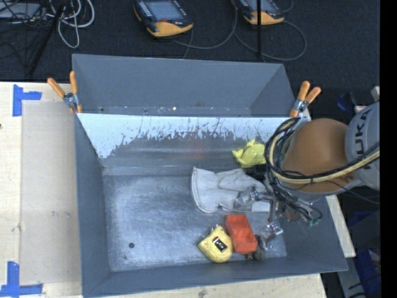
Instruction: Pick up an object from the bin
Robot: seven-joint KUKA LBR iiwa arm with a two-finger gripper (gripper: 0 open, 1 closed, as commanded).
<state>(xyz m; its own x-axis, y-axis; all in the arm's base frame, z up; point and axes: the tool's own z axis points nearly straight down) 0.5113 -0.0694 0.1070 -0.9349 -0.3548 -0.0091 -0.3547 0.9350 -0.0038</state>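
gripper (271, 230): low, just right of red block (240, 233), front right of bin (155, 216); grip state we cannot tell.
block: yellow lump (216, 244) crowds its left, hence, we judge, this right-side approach.

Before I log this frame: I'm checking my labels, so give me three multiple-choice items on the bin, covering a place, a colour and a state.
1. Where in the bin do the loose things lie?
A. in the view's left half
B. in the view's right half
C. spread evenly

2. What colour is the block beside the end effector?
A. blue
B. red
C. black

3. How is the white glove?
A. lying limp on the bin floor
B. hanging over the rim
C. lifted by the end effector

Answers:
1 B: the glove, the yellow-green thing, the block and the yellow thing all lie right of the middle.
2 B: the block just left of the end effector is red.
3 A: the glove lies crumpled on the floor.
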